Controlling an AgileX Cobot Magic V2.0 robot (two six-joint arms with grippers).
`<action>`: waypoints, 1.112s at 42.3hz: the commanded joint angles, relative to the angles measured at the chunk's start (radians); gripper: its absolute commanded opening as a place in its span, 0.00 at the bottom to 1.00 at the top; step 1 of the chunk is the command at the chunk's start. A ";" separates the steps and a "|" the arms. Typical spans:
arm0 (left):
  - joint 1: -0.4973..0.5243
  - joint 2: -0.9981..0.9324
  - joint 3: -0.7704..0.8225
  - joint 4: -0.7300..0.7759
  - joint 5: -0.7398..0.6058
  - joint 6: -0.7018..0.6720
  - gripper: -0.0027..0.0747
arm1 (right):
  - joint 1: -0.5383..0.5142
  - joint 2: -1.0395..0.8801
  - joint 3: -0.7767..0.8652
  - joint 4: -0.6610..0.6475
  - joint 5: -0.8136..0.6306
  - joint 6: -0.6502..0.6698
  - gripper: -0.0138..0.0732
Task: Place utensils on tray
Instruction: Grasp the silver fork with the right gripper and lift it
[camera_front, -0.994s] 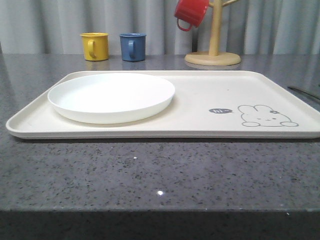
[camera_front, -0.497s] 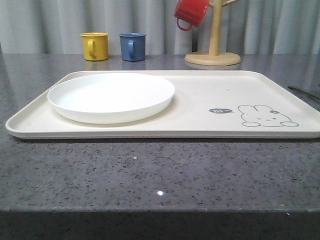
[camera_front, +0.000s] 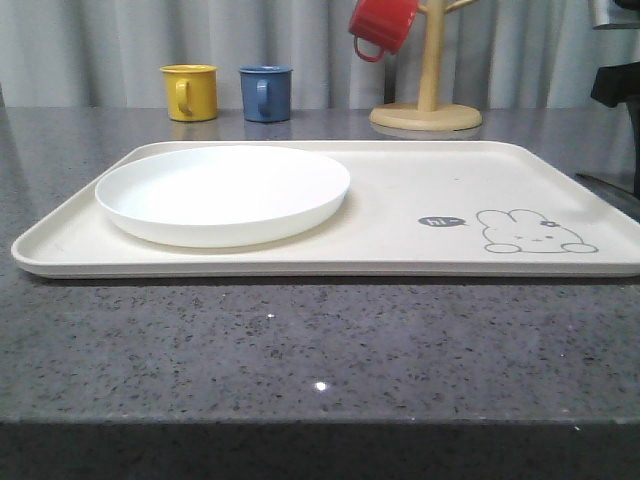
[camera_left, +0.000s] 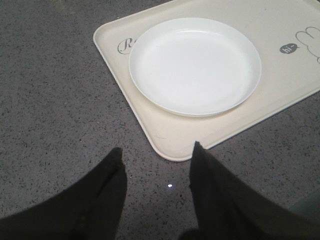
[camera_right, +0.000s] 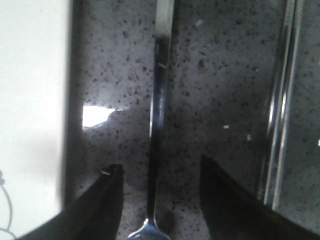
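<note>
The cream tray (camera_front: 400, 200) lies across the table with the round white plate (camera_front: 222, 192) on its left half. In the right wrist view my right gripper (camera_right: 159, 164) is open, its fingers on either side of a slim silver utensil handle (camera_right: 159, 100) that lies on the stone beside the tray's edge (camera_right: 30, 100). Only the start of its head shows, so fork or spoon I cannot tell. The metal chopsticks (camera_right: 280, 100) lie parallel beyond it. My left gripper (camera_left: 156, 156) hangs open and empty over bare stone near the tray's corner (camera_left: 172, 152). The plate (camera_left: 195, 65) is ahead of it.
A yellow mug (camera_front: 190, 92) and a blue mug (camera_front: 265, 93) stand behind the tray. A wooden mug tree (camera_front: 428, 100) holds a red mug (camera_front: 382, 25) at the back right. Part of my right arm (camera_front: 622, 85) shows at the right edge of the front view.
My right arm has come into the front view at the upper right edge. The tray, plate and mugs have not moved.
</note>
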 joint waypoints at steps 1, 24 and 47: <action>-0.007 0.000 -0.025 -0.005 -0.073 -0.010 0.43 | 0.002 -0.024 -0.032 -0.001 -0.027 0.004 0.60; -0.007 0.000 -0.025 -0.005 -0.073 -0.010 0.43 | 0.002 -0.016 -0.032 -0.006 -0.029 -0.001 0.44; -0.007 0.000 -0.025 -0.005 -0.073 -0.010 0.43 | 0.002 0.000 -0.032 -0.006 -0.020 -0.003 0.19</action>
